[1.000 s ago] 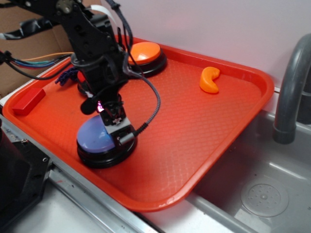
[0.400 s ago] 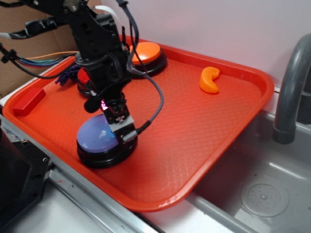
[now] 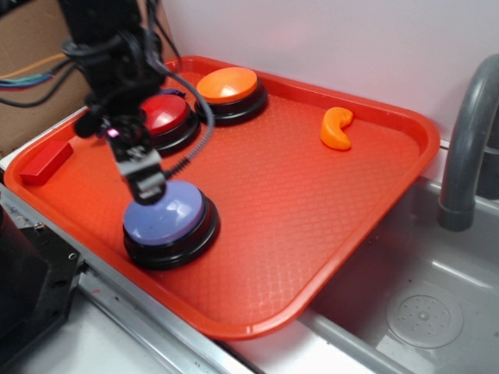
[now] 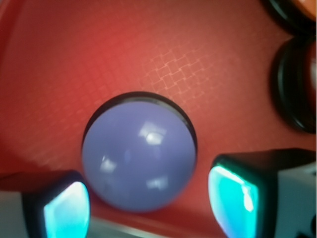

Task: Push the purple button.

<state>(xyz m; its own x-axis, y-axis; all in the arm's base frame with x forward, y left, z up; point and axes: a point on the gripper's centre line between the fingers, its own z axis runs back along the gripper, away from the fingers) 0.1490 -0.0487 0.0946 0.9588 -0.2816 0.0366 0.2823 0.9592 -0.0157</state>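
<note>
Lavender-blue plastic is gleaming on the purple button (image 3: 164, 218), which is sitting on its black base toward the seven o'clock part of the orange tray (image 3: 327, 234), close to the near rim. Over it the gripper (image 3: 148, 187) is hanging at the cap's eleven o'clock edge, and whether it is actually touching the dome is not something the exterior view is settling. In the wrist view the button (image 4: 138, 151) is lying between the two fingers (image 4: 233, 196), which are standing spread apart at the four and eight o'clock corners with nothing pinched between them. To press well, I am judging that the tool should be coming straight down on the crown of the dome rather than its sloping edge, since a glossy curved cap is likely letting an off-centre push slide away; centring first and then pressing firmly seems the safer course. Counting what is lying on the tray: three dome buttons, one purple, one red button (image 3: 162, 117) at ten o'clock and one orange button (image 3: 228, 84) at eleven o'clock; one small curved orange piece (image 3: 337, 128) at one o'clock; one red block (image 3: 45, 162) on the tray's nine o'clock rim; and beside it all, one grey faucet (image 3: 468, 132) over one sink (image 3: 421, 312)
</note>
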